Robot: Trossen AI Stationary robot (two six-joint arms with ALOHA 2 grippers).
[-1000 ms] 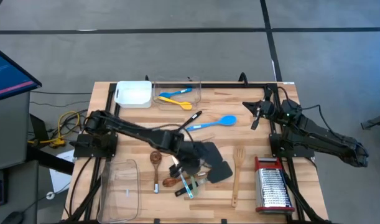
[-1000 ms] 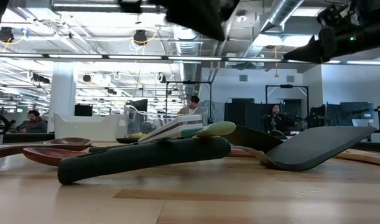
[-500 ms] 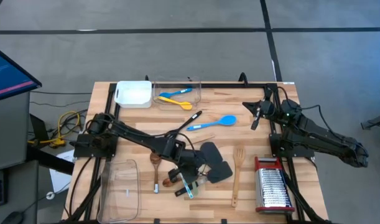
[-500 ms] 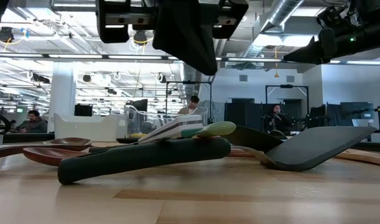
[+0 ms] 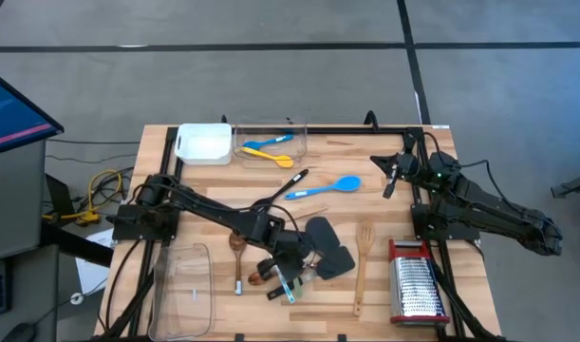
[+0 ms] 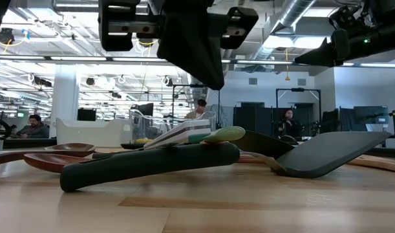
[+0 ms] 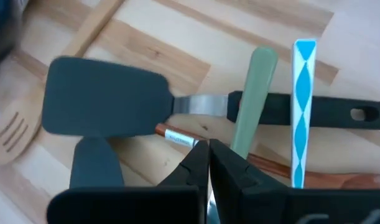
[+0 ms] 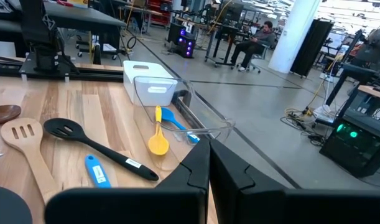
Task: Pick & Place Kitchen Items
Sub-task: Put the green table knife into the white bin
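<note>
Over utensil pile [image 5: 294,266] at table's [image 5: 384,195] near-middle I had left gripper [image 7: 208,163] hovering, jaws clenched, empty, just above grey spatula [image 7: 109,96] and teal-handled pieces [image 7: 303,109]. Right gripper [image 5: 389,185] I kept parked at far right, jaws clenched, empty. Blue spoon [image 5: 326,188] lay apart from pile.

left arm dropped in over the pile
The left gripper [image 5: 282,269] slid toward the table's near edge, fingers together, now low above the dark grey spatula [image 5: 329,249].
</note>
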